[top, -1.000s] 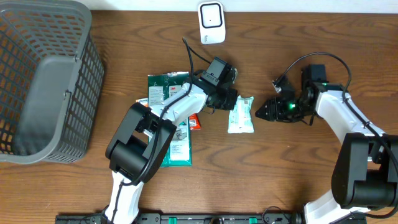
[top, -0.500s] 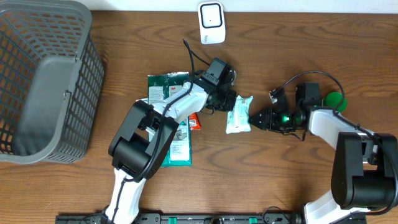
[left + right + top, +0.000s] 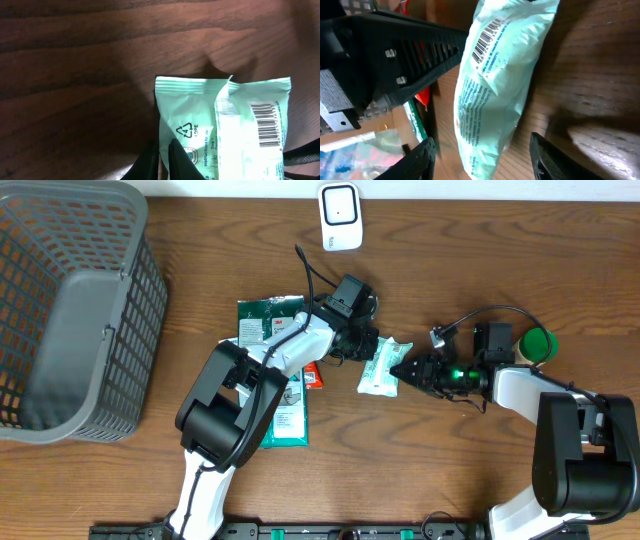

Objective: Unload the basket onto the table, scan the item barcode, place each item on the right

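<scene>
Heads up on where you're at: the packet is lying on the table just right of centre, tilted so its long axis runs from about 1 to 7 o'clock. The scanner sits well away from it at the table's 12 o'clock edge.

Your left gripper is on the packet's 11 o'clock corner. In the left wrist view its fingers are pressed together with the packet's edge pinched between them, so you've got hold of it there. The barcode shows on the face toward that camera, near the right edge.

Your right gripper comes in from the packet's 3 o'clock side, with its green light on. In the right wrist view its fingers are spread wide, one on each side of the packet's near end. Whether either one actually touches it, I can't tell. The barcode is up at the far end from that camera.

Other stuff around: a pile of green packs at the packet's 9 o'clock, with a bit of red wrapper poking out. The grey basket is over at the table's 9 o'clock side. A round green thing sits by your right arm, at the packet's 3 o'clock.
</scene>
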You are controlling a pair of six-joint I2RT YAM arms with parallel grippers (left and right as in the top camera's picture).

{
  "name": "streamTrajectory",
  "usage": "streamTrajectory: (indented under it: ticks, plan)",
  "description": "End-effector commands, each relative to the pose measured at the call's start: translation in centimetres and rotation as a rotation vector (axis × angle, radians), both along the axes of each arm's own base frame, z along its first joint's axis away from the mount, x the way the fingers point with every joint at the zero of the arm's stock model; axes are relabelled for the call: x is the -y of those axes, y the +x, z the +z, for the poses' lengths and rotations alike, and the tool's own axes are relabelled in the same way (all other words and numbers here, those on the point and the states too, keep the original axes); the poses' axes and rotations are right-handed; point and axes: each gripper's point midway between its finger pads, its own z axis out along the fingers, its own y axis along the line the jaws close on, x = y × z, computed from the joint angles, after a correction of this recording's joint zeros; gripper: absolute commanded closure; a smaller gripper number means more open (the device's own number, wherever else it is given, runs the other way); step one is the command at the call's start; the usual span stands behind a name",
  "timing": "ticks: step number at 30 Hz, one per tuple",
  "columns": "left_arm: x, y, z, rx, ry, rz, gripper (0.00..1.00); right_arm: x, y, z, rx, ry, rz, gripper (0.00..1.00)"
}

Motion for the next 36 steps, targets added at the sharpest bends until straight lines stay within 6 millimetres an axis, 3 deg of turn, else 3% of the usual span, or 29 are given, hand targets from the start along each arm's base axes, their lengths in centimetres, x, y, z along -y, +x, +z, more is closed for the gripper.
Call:
streamTrajectory:
  ticks: [1, 11, 19, 22, 25, 30, 32, 33, 35, 36]
  plan:
    - [-1.3, -1.5, -3.5, -0.060, 0.079, 0.001, 0.89, -0.5, -0.7, -0.6, -0.052, -0.009, -0.009, 0.45]
    - [-1.3, -1.4, -3.5, -0.056, 0.076, 0.000, 0.90, -1.8, -2.0, -2.4, -0.114, -0.076, -0.028, 0.50]
    - [-1.3, -1.4, -3.5, -0.058, 0.077, 0.001, 0.90, -1.9, -0.3, -2.0, -0.009, -0.076, -0.047, 0.55]
    - [-1.3, -1.4, -3.5, -0.057, 0.077, 0.001, 0.90, -2.0, 0.1, -1.8, 0.013, -0.074, -0.047, 0.63]
    - [-1.3, -1.4, -3.5, -0.057, 0.077, 0.000, 0.90, -2.0, 0.2, -1.8, 0.019, -0.077, -0.048, 0.82]
    - [-1.2, -1.2, -3.3, -0.047, 0.070, 0.002, 0.89, -2.0, 0.3, -1.7, 0.088, -0.095, -0.003, 0.97]
    - [-1.0, -0.6, -2.3, -0.023, 0.054, 0.007, 0.89, -2.0, 0.3, -1.7, 0.098, -0.098, 0.005, 0.99]
    - [-0.9, 0.2, -0.9, 0.005, 0.034, 0.014, 0.89, -2.0, 0.3, -1.7, 0.103, -0.099, 0.008, 0.99]
    - [-0.9, 1.9, 2.9, 0.077, -0.013, 0.035, 0.87, -2.0, 0.6, -1.2, 0.142, -0.106, 0.025, 0.99]
    - [-1.3, 3.1, 6.2, 0.137, -0.052, 0.055, 0.86, -2.0, 0.9, -0.5, 0.179, -0.110, 0.038, 0.99]
